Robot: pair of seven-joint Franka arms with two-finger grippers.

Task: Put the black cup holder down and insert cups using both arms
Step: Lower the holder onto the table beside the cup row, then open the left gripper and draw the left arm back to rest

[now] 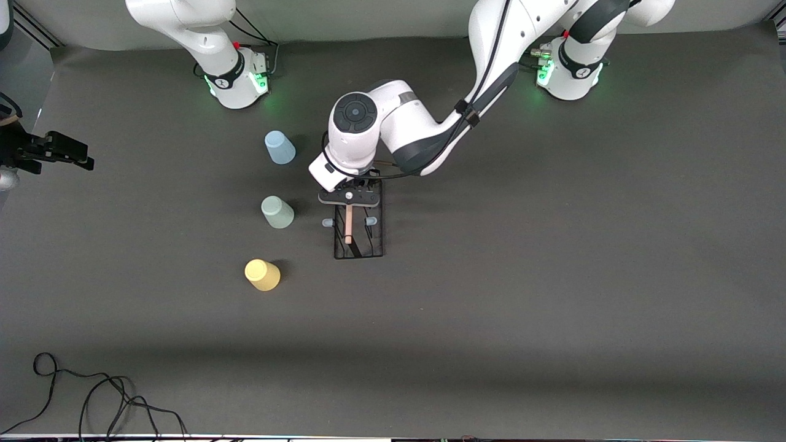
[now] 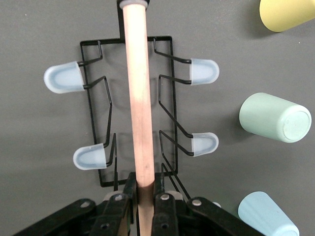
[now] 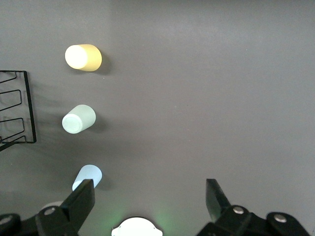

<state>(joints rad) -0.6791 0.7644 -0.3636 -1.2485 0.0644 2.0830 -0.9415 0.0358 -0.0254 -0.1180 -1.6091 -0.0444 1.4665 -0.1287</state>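
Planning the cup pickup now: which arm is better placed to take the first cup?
Probably the right: its open pincer holds nothing, above the table by the light blue cup. The left pincer is shut on the black cup holder.

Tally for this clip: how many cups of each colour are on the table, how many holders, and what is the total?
Light blue cup: 1
Pale green cup: 1
Yellow cup: 1
Black cup holder, its wooden handle gripped by the left pincer: 1
Total: 4
All three cups sit upside down, none on a peg yet.

A robotics lab: grey-covered table (image 1: 552, 276), fixed green-lit arm bases (image 1: 242, 80).
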